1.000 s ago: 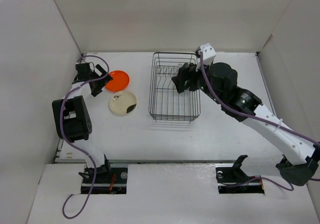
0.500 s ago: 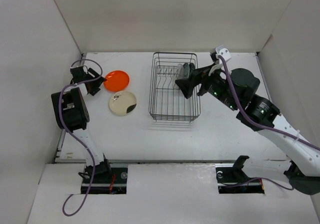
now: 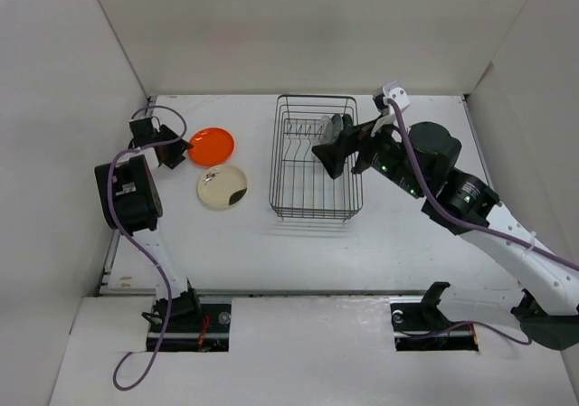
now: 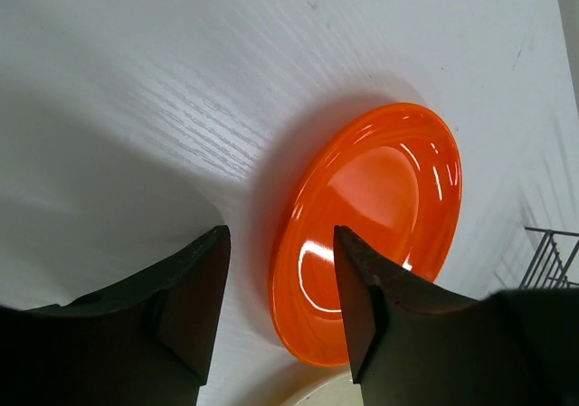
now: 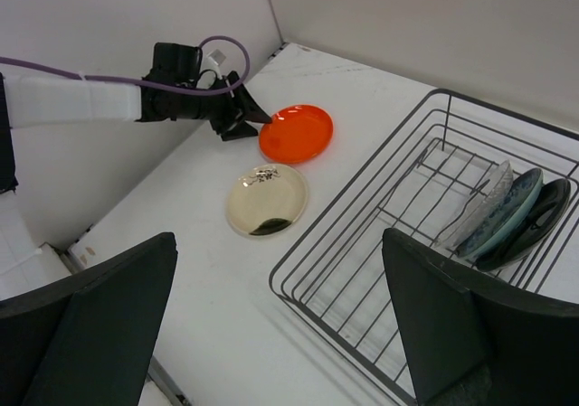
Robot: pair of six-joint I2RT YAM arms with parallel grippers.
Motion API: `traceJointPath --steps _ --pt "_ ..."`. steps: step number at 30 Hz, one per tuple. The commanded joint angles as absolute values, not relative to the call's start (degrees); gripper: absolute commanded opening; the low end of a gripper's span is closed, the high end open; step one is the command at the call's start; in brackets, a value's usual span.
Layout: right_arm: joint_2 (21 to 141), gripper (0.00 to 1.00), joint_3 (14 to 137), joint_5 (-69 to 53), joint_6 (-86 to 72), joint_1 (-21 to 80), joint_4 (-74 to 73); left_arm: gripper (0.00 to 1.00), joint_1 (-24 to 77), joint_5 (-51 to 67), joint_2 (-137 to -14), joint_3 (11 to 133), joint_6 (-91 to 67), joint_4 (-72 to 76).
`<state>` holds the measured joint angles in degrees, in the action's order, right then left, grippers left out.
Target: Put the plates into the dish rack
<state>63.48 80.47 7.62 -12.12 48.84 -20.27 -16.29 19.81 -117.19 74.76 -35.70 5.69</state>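
Observation:
The bright orange plate lies flat on the table left of the dish rack. My left gripper is low at the plate's left rim, jaws partly apart, one finger over the plate and one on the table side, with a gap still showing. The cream plate with a dark patch lies just in front. Clear, grey-teal and black plates stand in the rack's far end. My right gripper hovers wide open over the rack, holding nothing.
White walls enclose the table on the left, back and right. The left arm's purple cable loops near the back left corner. The rack's near slots hold nothing.
The left jaws have narrowed around the orange plate's rim after shifting left. The right gripper has pulled up and back from the plates in the rack, staying open.

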Motion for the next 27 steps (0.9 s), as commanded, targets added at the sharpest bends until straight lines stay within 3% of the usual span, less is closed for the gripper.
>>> traceJointPath --steps 1,4,9,11,17,21,27 --pt "63.37 0.99 82.97 6.86 -12.66 49.31 -17.4 0.47 -15.04 19.86 -118.74 77.51 -33.32 1.24" --pt "63.37 0.99 83.58 6.86 -12.66 49.31 -17.93 0.44 -13.63 19.86 -119.96 78.13 -32.7 0.7" --pt "63.9 0.99 83.58 7.47 -12.66 49.31 -18.45 0.18 -13.1 19.34 -121.9 78.13 -33.22 0.18" --pt "63.9 0.99 83.58 8.0 -12.66 49.31 -18.46 0.01 -13.1 19.34 -121.9 78.13 -33.74 0.18" --pt "65.91 0.99 82.53 7.48 -13.35 46.42 -17.59 0.0 -13.1 18.81 -119.98 76.74 -34.28 2.37" --pt "67.76 1.0 77.7 -2.7 -16.43 40.62 -11.09 0.0 -13.1 26.07 -109.11 67.01 -35.85 19.0" --pt "69.61 1.0 72.17 -19.76 -22.05 32.44 0.14 0.0 -13.1 32.77 -96.17 59.24 -40.17 32.78"
